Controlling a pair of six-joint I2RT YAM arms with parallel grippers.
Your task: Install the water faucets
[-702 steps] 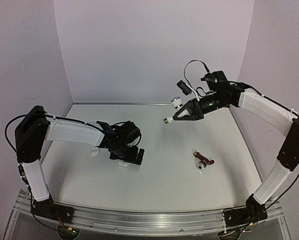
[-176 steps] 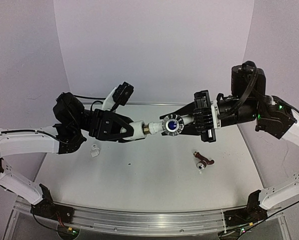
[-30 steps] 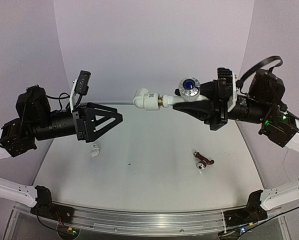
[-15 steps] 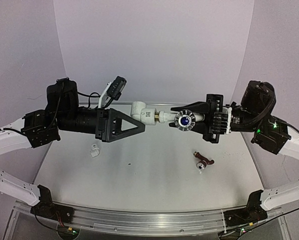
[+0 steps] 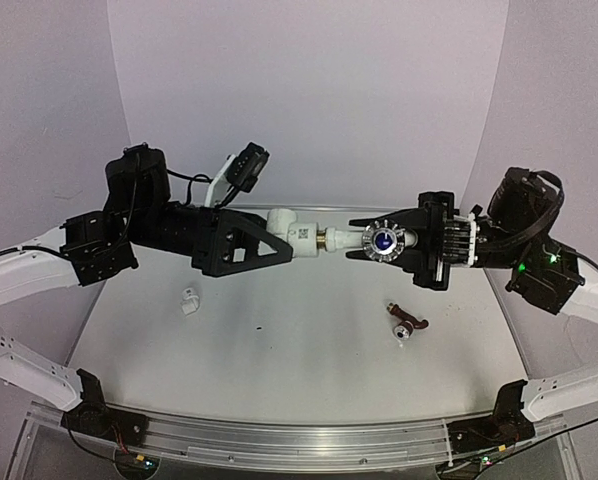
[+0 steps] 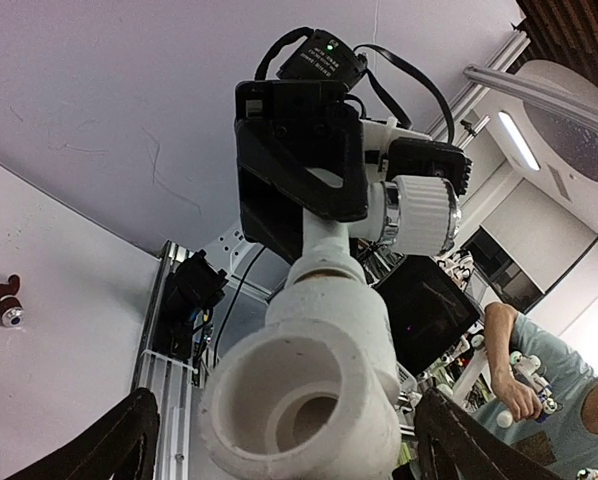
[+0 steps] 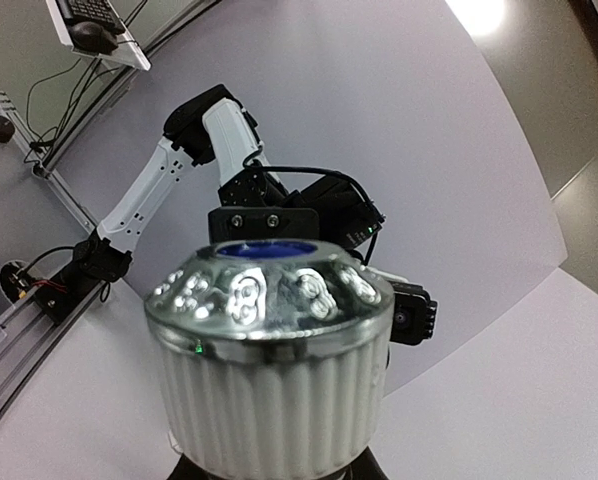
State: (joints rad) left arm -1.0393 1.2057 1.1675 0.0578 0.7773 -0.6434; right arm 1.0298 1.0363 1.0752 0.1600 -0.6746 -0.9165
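The water faucet (image 5: 377,241) is up in the air above the surface (image 5: 299,375), lying roughly level between my two arms. My right gripper (image 5: 363,240) is clamped on its white body. Its round silvery knob (image 7: 269,350) with the blue centre faces the overhead camera and fills my right wrist view. The brass-coloured threaded end (image 5: 329,239) points toward my left side and sits in the mouth of a white elbow fitting (image 5: 287,226), so the two parts hang together as one line. My left gripper (image 5: 279,234) is around that fitting with its fingers (image 6: 129,440) spread wide. In my left wrist view the fitting's open end faces the camera, with a gap showing on either side, so I am not touching it there. Down on the surface, well below and apart from all this, a second small white fitting (image 5: 188,300) lies on the left. A small dark-red piece with a silvery end (image 5: 407,325) lies on the right.
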